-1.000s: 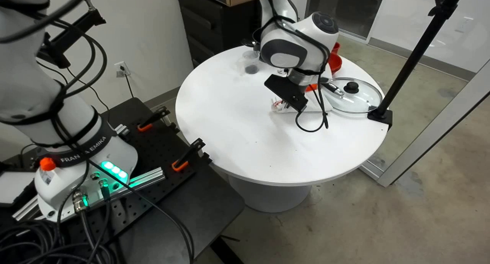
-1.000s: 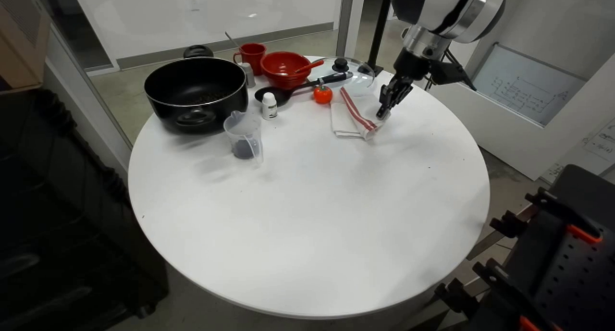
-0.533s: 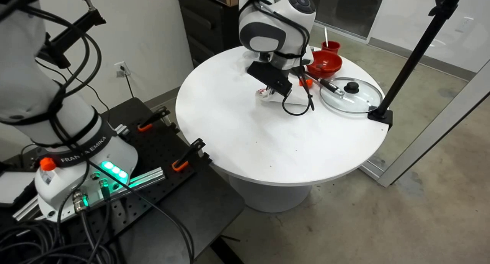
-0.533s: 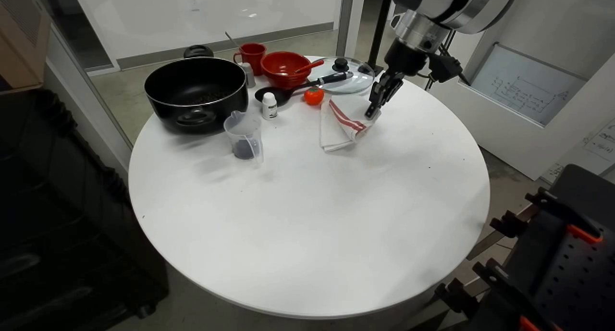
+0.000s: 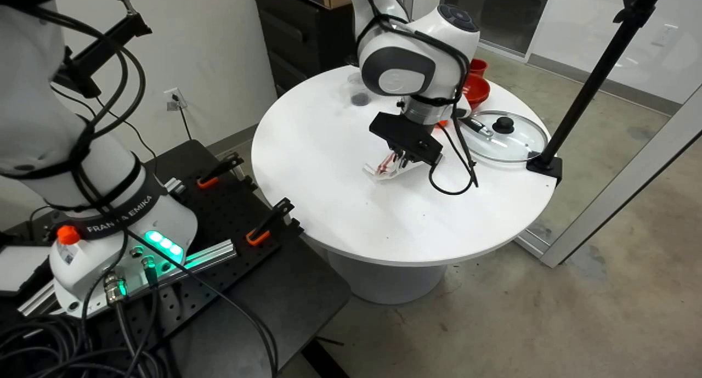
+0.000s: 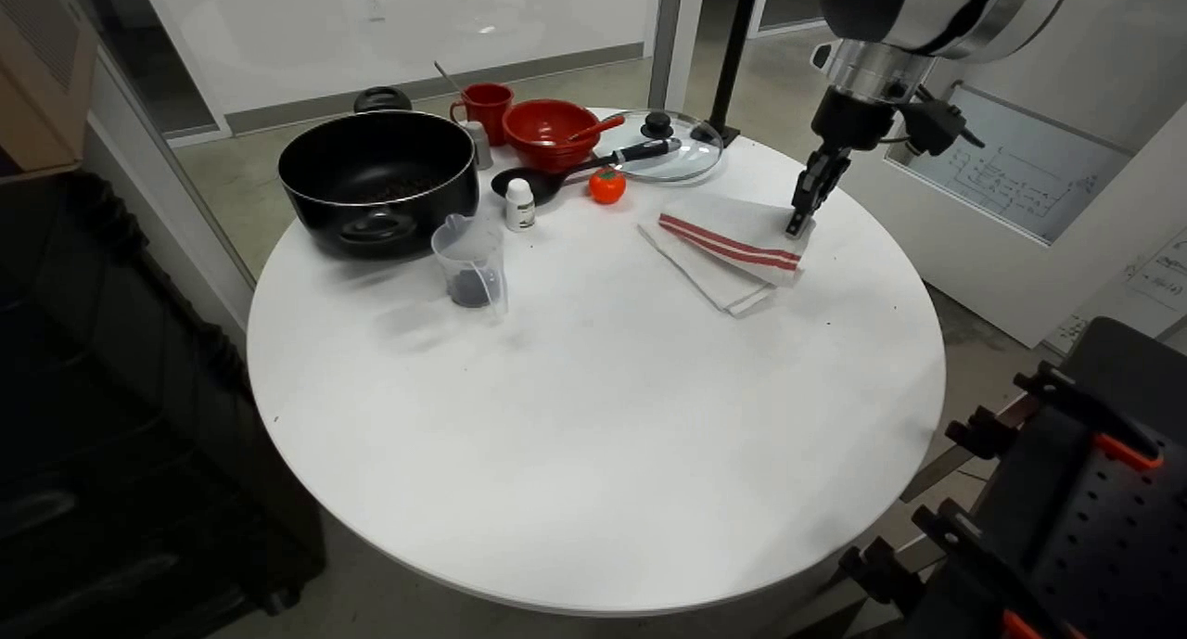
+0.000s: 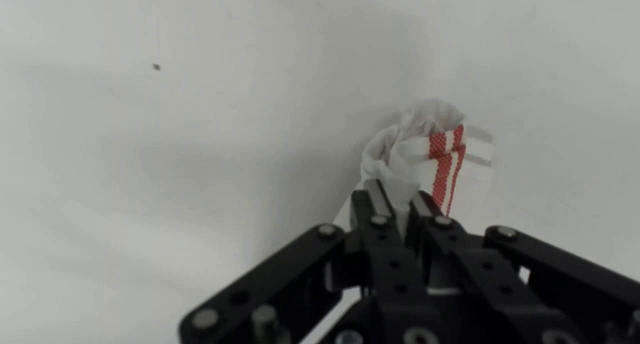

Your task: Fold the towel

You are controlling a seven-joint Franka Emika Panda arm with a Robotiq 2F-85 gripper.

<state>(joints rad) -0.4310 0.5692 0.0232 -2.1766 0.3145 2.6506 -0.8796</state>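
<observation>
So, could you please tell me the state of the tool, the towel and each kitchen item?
Towel: loosely folded over, layers askew
Tool: closed on the towel
Black pot: upright, uncovered
Glass lid: lying flat
Measuring cup: upright, dark at bottom
White bottle: upright
Grey container: upright
Red bowl: upright, red handle protruding
Red mug: upright, thin handle protruding
Black ladle: lying down
Tomato: looks whole

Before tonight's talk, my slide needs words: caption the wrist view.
Gripper pinching a bunched, red-striped towel over a white table.
</observation>
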